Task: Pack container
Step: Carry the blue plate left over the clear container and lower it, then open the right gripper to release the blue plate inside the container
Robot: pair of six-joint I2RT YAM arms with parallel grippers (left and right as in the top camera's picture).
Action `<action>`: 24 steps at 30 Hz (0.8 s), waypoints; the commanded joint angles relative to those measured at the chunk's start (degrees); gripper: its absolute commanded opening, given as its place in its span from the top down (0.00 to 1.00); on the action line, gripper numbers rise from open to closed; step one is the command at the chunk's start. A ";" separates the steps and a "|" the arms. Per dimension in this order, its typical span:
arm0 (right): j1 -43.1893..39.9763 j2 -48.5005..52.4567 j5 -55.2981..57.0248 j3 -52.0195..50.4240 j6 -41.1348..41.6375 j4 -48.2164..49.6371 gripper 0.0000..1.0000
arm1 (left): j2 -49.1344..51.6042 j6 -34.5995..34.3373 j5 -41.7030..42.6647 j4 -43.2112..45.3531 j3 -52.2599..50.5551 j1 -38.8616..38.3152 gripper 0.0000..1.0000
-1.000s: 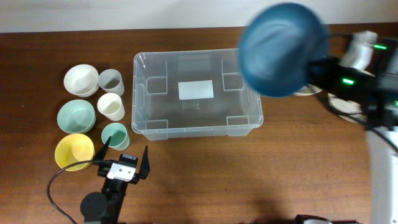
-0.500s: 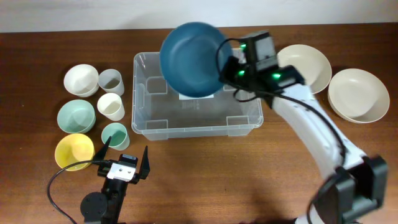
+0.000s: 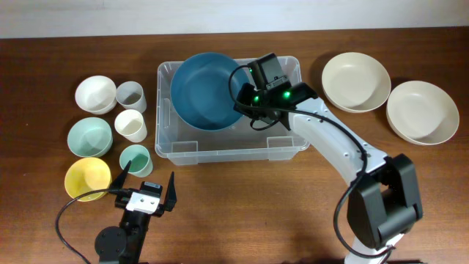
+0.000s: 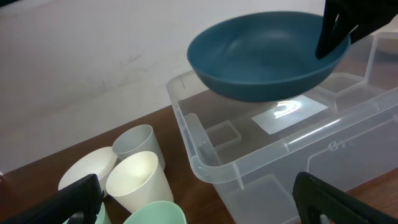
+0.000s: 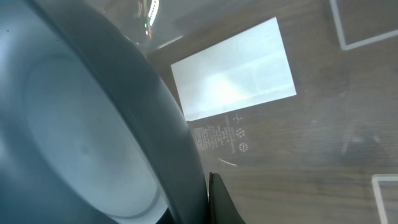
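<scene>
From overhead, the blue bowl (image 3: 204, 92) hides the upper left of the container (image 3: 242, 155) and, with the right gripper (image 3: 240, 99), most of its white label (image 5: 233, 68). In the right wrist view the bowl runs off the left and bottom edges, and the print (image 5: 221, 138) below the label is too small to read. The left wrist view's bottom edge crops the left gripper (image 4: 196, 182) to two dark fingers (image 4: 339, 202).
</scene>
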 commanded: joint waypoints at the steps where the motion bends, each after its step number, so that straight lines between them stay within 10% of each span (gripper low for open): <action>1: 0.83 2.16 0.28 0.87 0.76 0.44 0.96 | -0.33 -0.15 0.61 -0.31 -0.11 0.35 0.00; 24: 3.82 9.20 -0.13 0.87 1.18 0.79 0.96 | -0.33 -0.15 0.61 -0.31 -0.11 0.35 0.00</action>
